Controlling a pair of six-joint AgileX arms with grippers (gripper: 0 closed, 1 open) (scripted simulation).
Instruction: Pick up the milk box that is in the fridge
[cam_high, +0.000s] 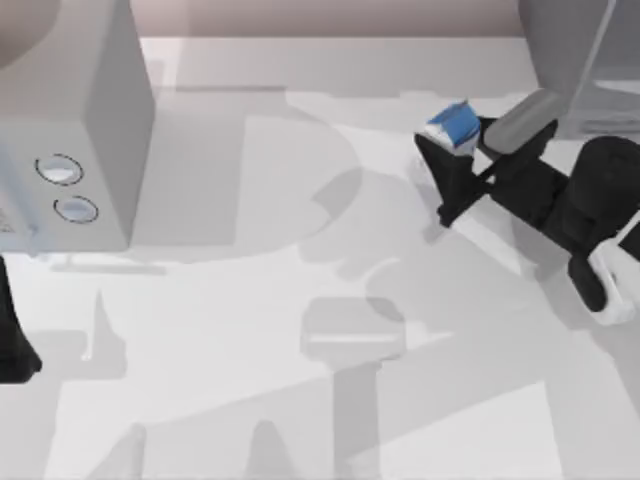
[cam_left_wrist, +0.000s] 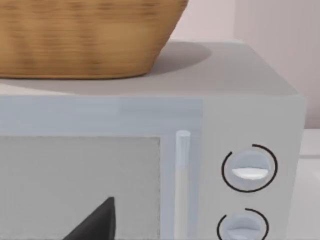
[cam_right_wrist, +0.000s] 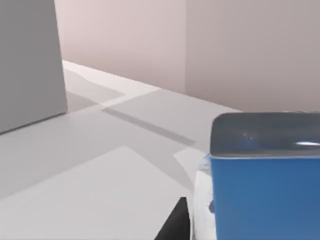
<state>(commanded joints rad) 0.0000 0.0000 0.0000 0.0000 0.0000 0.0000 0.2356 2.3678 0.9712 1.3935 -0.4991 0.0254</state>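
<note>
1. While the milk box (cam_high: 455, 127) sits at about 2 o'clock in the top view, note that it is out over the table (cam_high: 300, 420), just clear of the fridge (cam_high: 585, 60) at the far right edge.
2. You can see the right gripper (cam_high: 447, 150) clamped on the milk box, dark fingers on either side of the blue carton; I judge the pick essentially done, with the carton carried out toward open table.
3. Its likely reason for this pose: the arm reaches in from 3 o'clock, so the box comes out sideways, away from the cabinet.
4. Right wrist view gives you what the top view lacks: the blue face (cam_right_wrist: 265, 197) up close and one dark finger (cam_right_wrist: 175, 225) beside it.
5. Left arm is parked at 9 o'clock; you cannot tell its finger state.
6. Left wrist view adds a wicker basket (cam_left_wrist: 85, 35) atop the microwave (cam_left_wrist: 240, 115), dials (cam_left_wrist: 248, 169) facing the camera.
</note>
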